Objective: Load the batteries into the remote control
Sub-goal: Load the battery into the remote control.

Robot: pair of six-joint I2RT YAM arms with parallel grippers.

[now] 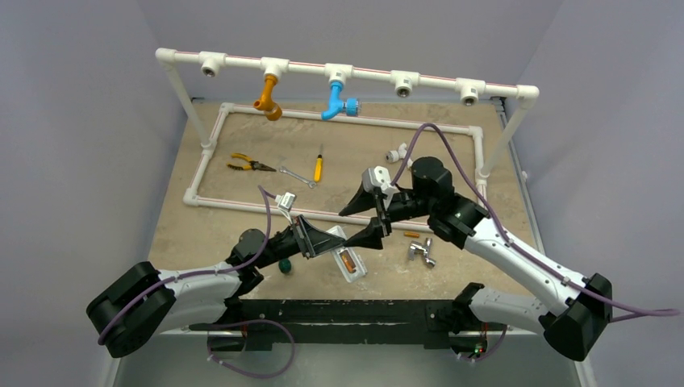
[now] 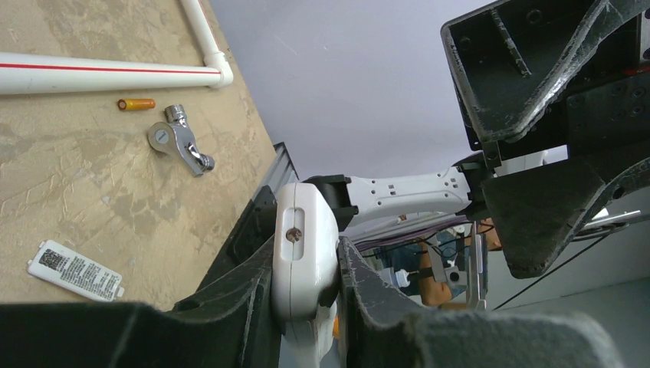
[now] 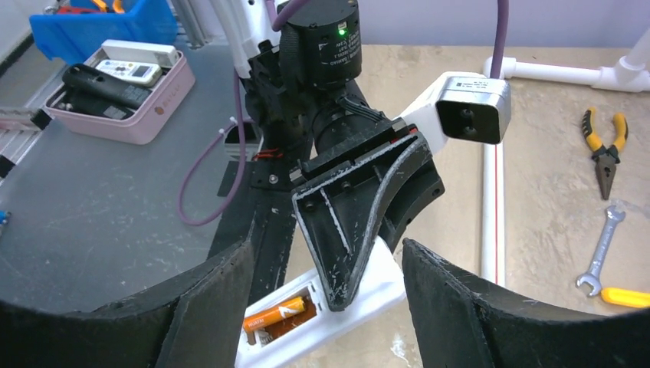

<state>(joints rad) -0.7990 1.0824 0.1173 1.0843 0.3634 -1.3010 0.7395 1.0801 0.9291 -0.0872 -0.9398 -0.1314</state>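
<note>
— Where do we have the remote control [image 3: 377, 290]?

— In the left gripper [image 2: 305, 272]. Its fingers are pressed against two opposite sides of the remote control, which has its bay side turned up.

— And the bay?

— Open. We see one battery [image 3: 277, 314] lying in it, toward one end of the remote control. We cannot tell whether a second sits beside it.

— The right gripper [image 1: 351, 227]?

— Spread wide and holding nothing. It hangs higher than the remote control, which is not between its fingers.

— What else do we see?

— A loose battery [image 1: 412, 235] lies on the table to the right of the remote control, well apart from it. A chrome tap fitting [image 1: 421, 251] sits just beside that battery, also to the remote control's right. A white labelled cover [image 2: 75, 270] lies flat on the table near the remote control.
</note>
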